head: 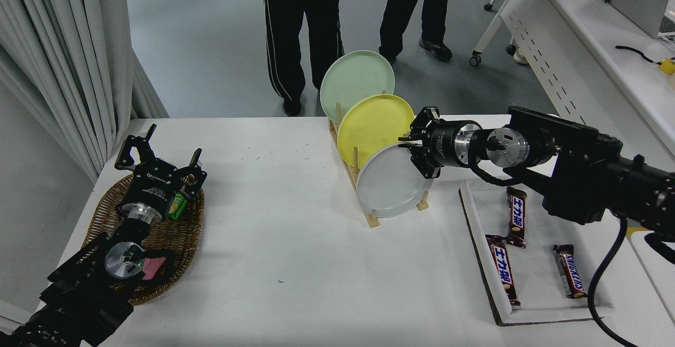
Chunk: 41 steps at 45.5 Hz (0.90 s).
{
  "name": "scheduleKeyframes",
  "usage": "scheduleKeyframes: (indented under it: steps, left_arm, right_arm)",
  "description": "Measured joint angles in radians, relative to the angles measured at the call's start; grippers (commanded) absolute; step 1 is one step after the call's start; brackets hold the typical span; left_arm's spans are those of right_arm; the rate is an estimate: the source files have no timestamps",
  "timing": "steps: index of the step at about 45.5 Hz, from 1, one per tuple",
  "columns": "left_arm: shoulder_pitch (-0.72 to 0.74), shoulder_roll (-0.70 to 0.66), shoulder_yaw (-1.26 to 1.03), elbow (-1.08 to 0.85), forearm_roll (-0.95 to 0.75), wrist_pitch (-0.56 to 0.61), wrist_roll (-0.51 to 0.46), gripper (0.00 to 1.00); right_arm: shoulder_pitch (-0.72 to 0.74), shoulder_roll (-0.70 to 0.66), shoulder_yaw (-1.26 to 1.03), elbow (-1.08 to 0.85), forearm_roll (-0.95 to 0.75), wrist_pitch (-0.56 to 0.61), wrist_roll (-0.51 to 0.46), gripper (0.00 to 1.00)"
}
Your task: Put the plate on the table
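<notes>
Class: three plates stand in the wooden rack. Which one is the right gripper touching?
The light-grey plate, frontmost in the rack. The right gripper meets its upper right rim; the yellow plate and green plate stand behind.

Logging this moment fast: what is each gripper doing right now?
Left gripper: open, empty, parked over the wicker basket.
Right gripper: closed on the upper right rim of the grey plate.

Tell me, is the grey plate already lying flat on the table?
No, the grey plate stands on edge in the wooden rack, in front of the yellow plate, with the right claw at its upper rim.
</notes>
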Motion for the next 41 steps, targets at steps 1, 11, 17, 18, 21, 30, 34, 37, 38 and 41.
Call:
scheduleKeyframes:
  steps: [1, 11, 17, 18, 21, 30, 34, 37, 38, 41]
  left_arm:
    - [0.000, 0.000, 0.000, 0.000, 0.000, 0.000, 0.000, 1.00]
    - [0.000, 0.000, 0.000, 0.000, 0.000, 0.000, 0.000, 1.00]
    - [0.000, 0.000, 0.000, 0.000, 0.000, 0.000, 0.000, 1.00]
    - [0.000, 0.000, 0.000, 0.000, 0.000, 0.000, 0.000, 1.00]
    - [0.000, 0.000, 0.000, 0.000, 0.000, 0.000, 0.000, 1.00]
    - [0.000, 0.000, 0.000, 0.001, 0.000, 0.000, 0.000, 1.00]
    - [0.000, 0.000, 0.000, 0.001, 0.000, 0.000, 0.000, 1.00]
    - [0.000, 0.000, 0.000, 0.001, 0.000, 0.000, 0.000, 1.00]
    - [0.000, 0.000, 0.000, 0.001, 0.000, 0.000, 0.000, 1.00]
    - [0.000, 0.000, 0.000, 0.001, 0.000, 0.000, 0.000, 1.00]
  right_arm:
    - [0.000, 0.000, 0.000, 0.000, 0.000, 0.000, 0.000, 0.00]
    - [0.004, -0.001, 0.001, 0.001, -0.001, 0.000, 0.000, 0.00]
    - [0.008, -0.013, 0.013, 0.004, -0.002, 0.002, -0.001, 0.00]
    - [0.010, -0.019, 0.017, 0.006, -0.002, 0.003, -0.001, 0.00]
    - [0.015, -0.031, 0.028, 0.008, -0.002, 0.004, -0.004, 0.00]
    - [0.050, -0.076, 0.079, 0.024, 0.003, 0.006, -0.030, 0.00]
    - [0.071, -0.101, 0.103, 0.046, 0.008, 0.005, -0.045, 0.00]
    - [0.092, -0.123, 0.121, 0.069, 0.020, 0.003, -0.059, 0.00]
    - [0.099, -0.129, 0.126, 0.078, 0.026, 0.002, -0.063, 0.00]
    - [0.122, -0.147, 0.137, 0.104, 0.055, -0.004, -0.074, 0.00]
